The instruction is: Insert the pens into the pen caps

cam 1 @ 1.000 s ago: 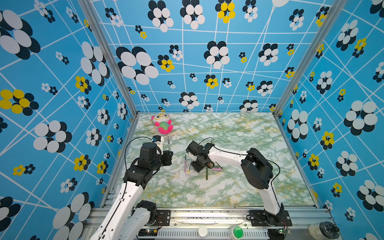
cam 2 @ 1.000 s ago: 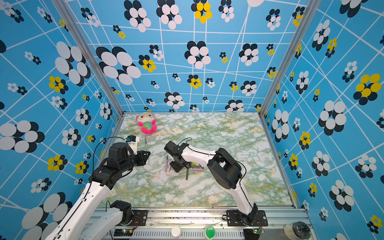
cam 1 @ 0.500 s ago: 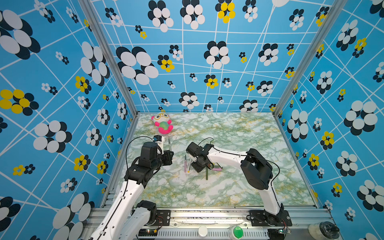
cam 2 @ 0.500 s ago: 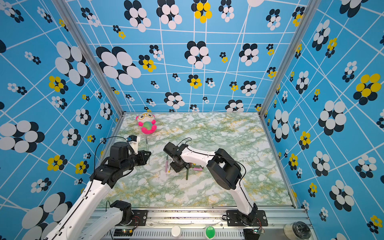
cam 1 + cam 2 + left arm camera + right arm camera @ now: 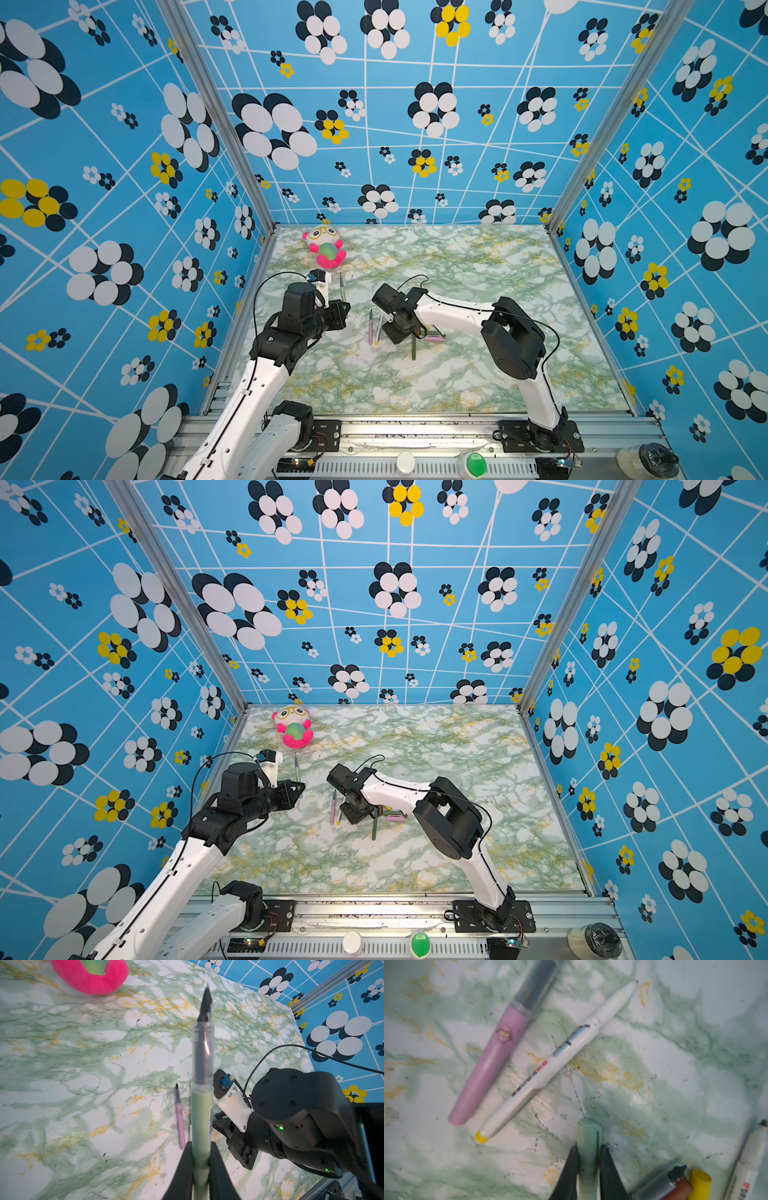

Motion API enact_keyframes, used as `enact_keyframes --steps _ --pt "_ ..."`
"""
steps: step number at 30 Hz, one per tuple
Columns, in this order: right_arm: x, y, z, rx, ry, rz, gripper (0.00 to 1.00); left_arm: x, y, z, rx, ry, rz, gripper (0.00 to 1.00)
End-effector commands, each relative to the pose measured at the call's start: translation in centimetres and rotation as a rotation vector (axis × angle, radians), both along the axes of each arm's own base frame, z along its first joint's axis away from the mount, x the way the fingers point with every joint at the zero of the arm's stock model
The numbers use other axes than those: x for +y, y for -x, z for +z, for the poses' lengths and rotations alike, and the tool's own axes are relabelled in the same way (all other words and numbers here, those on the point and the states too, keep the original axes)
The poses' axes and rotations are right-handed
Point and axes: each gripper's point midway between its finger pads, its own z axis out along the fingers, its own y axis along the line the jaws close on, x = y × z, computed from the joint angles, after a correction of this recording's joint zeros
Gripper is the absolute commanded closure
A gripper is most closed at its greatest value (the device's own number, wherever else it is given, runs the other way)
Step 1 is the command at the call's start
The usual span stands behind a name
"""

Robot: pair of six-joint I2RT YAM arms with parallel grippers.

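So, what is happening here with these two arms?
The left arm's fingers hold a pale green pen above the table, tip bare. The right arm's fingers are down among the pens, closed on the pale green cap. A pink pen and a white pen lie beside it. Pen and cap are not yet joined.

the pale green pen (image 5: 202, 1105), uncapped, with a clear collar and black nib, is clamped in the left gripper (image 5: 201, 1147). the pale green cap (image 5: 588, 1132) is pinched in the right gripper (image 5: 589, 1148). the pink pen (image 5: 492, 1053) and a white pen (image 5: 550, 1064) with a yellow end lie flat side by side, both uncapped. the brown cap (image 5: 681, 1188) and yellow cap (image 5: 699, 1182) lie touching, just beside a second white pen (image 5: 749, 1159). the dark green pen (image 5: 414, 347) lies near them.
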Motion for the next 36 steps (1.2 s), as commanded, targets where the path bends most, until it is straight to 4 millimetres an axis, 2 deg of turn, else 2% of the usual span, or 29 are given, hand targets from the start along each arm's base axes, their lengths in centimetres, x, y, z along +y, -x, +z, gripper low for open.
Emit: enact_keyframes --steps 1,12,13,19,24,31,36 --pt "-1.2 -0.4 0.4 0.035 0.004 -0.07 0.83 -0.5 -0.2 0.2 -0.01 0.027 -0.024 1.0" --pt "-0.8 -2.9 3.1 0.098 -0.193 -0.239 0.8 -2.9 0.2 0.5 -0.018 0.092 -0.135 1.0" --pt "-0.1 -3.9 4.4 0.082 -0.239 -0.251 0.79 -3.2 0.3 0.5 -0.018 0.097 -0.151 1.0" --pt "0.2 -5.5 5.9 0.07 -0.313 -0.304 0.78 -5.1 0.7 0.4 -0.018 0.113 -0.232 1.0" --pt "-0.5 -7.0 7.4 0.048 -0.365 -0.365 0.77 -7.2 1.4 0.2 -0.017 0.13 -0.326 1.0" --pt "-1.9 -9.4 11.2 -0.007 -0.48 -0.451 0.77 -9.8 2.0 -1.0 0.017 0.138 -0.417 1.0" --pt "-3.1 -10.3 13.6 -0.006 -0.597 -0.516 0.75 -11.1 1.4 -1.4 0.03 0.154 -0.415 1.0"
